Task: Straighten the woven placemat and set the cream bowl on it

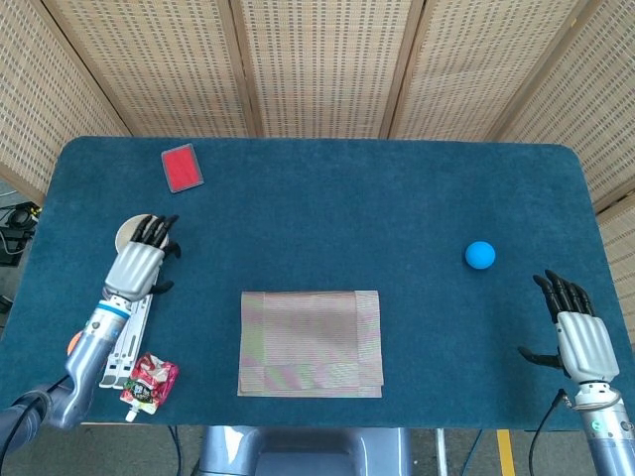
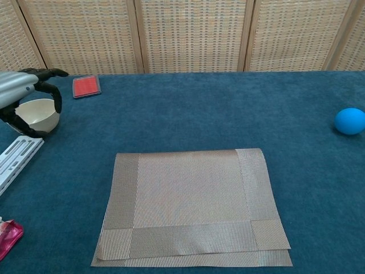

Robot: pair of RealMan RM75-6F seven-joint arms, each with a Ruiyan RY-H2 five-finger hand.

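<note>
Both steps look unfinished: woven placemat (image 1: 311, 343) lies folded at table's six o'clock; cream bowl (image 2: 37, 115) sits at nine o'clock beneath the left hand (image 1: 139, 267), fingers spread, gripping nothing. Right hand (image 1: 577, 340) idles open.

Left hand (image 1: 139, 266) raised, fingers curled and spread, right hand (image 1: 578, 340) open, fingers splayed

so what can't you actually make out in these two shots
- Whether the left hand grips the cream bowl: head view, hand covers the bowl; chest view, frame edge crops the hand.
- Right hand: outside the chest view.
- Print on the small red-and-white pouch: too small, head view.
- Orange object: left arm hides it.
</note>
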